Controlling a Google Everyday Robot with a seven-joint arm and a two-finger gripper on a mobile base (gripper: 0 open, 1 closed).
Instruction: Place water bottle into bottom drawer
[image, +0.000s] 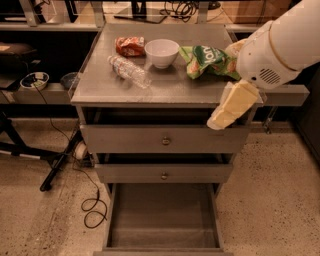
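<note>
The water bottle (129, 71) lies on its side on the grey cabinet top (165, 87), left of centre, cap toward the back left. The bottom drawer (163, 214) is pulled open at floor level, and its plain grey inside holds nothing. My gripper (226, 109) hangs from the white arm (280, 47) at the cabinet's front right corner. It points down and left over the top drawer's right end. It is well to the right of the bottle and holds nothing that I can see.
A red snack packet (130, 46), a white bowl (161, 52) and a green chip bag (207, 61) sit at the back of the cabinet top. The two upper drawers (162, 141) are closed. A black cable (92, 210) and a stand leg lie on the floor at left.
</note>
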